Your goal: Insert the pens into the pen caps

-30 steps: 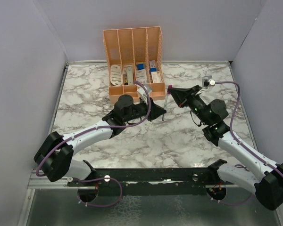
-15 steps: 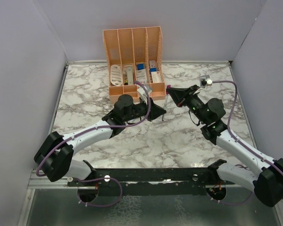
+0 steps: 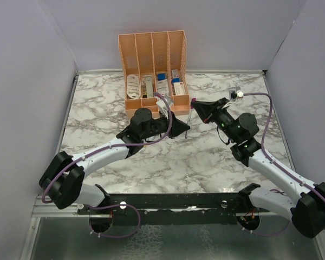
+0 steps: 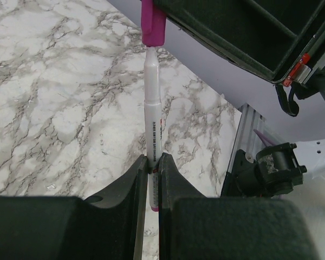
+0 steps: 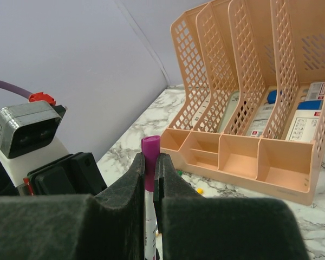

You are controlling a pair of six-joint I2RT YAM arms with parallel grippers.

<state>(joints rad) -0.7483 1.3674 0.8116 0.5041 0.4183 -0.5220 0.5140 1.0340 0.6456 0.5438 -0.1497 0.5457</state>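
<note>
- Pen [image 4: 152, 108] hangs above the marble table [image 4: 54, 81], its lower end clamped between the narrow jaws of the left gripper [image 4: 153, 160].
- Right gripper [image 5: 150, 160] pinches the magenta cap [image 5: 150, 145], which sits over the pen's other end, near the peach organiser [image 5: 249, 162].

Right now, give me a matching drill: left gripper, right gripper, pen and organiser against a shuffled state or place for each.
Things:
1. left gripper
2. right gripper
3. pen
4. peach organiser

States or places:
A. shut on the magenta cap
B. at the far side of the table
C. shut on the pen's barrel
D. spans from one gripper to the other

Pairs: 1-C, 2-A, 3-D, 4-B
</note>
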